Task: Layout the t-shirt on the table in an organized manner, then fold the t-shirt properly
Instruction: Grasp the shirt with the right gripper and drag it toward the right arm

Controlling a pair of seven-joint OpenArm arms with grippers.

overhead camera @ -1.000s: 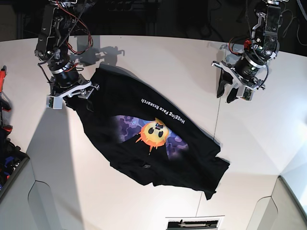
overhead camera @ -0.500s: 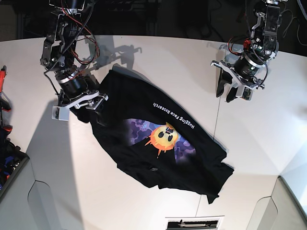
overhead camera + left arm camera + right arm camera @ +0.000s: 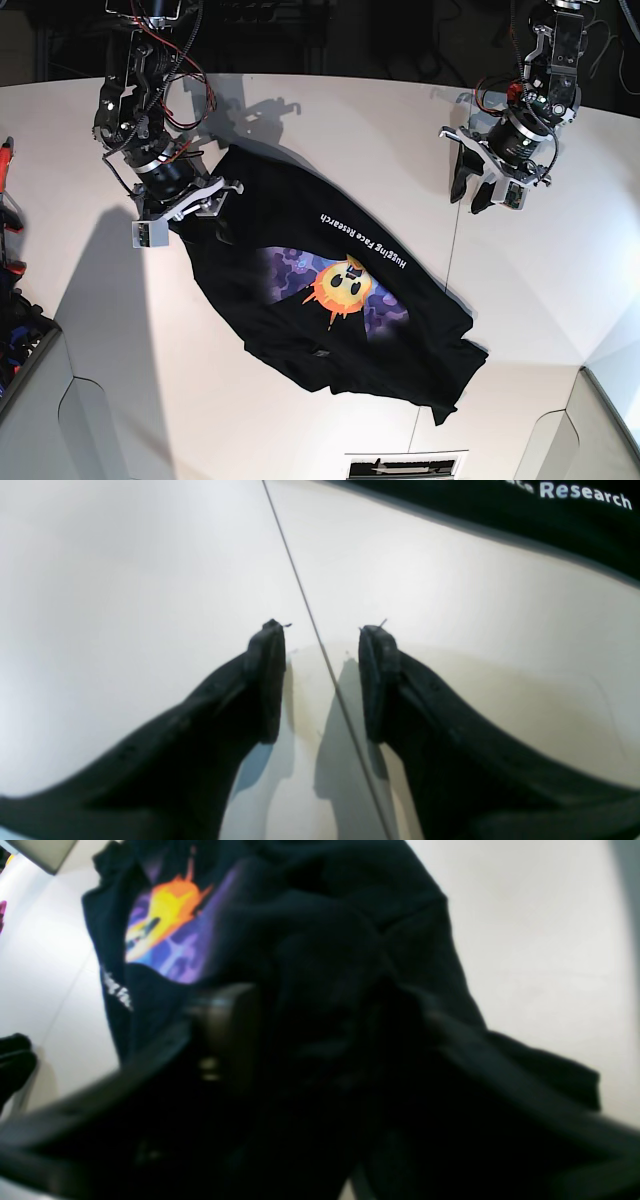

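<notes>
The shirt (image 3: 330,290) lies print-up and rumpled across the middle of the table (image 3: 560,260), running slantwise from the far left toward the near right. Its orange sun graphic (image 3: 342,287) sits mid-cloth, with the white lettering (image 3: 363,240) on the far side of it. The near right end is bunched and wrinkled beside a table seam (image 3: 450,260).

The right gripper (image 3: 205,212) is at the shirt's far-left end, low over the black cloth. In its wrist view the fingers (image 3: 225,1025) are blurred and dark cloth fills the gap between them; whether they pinch it I cannot tell.

The left gripper (image 3: 477,187) hangs over bare table near the far right edge, apart from the shirt. Its jaws stand parted with nothing between them, the fingertips (image 3: 270,645) straddling the seam (image 3: 320,645). A strip of the shirt with the lettering (image 3: 580,492) shows at the top of that wrist view.
</notes>
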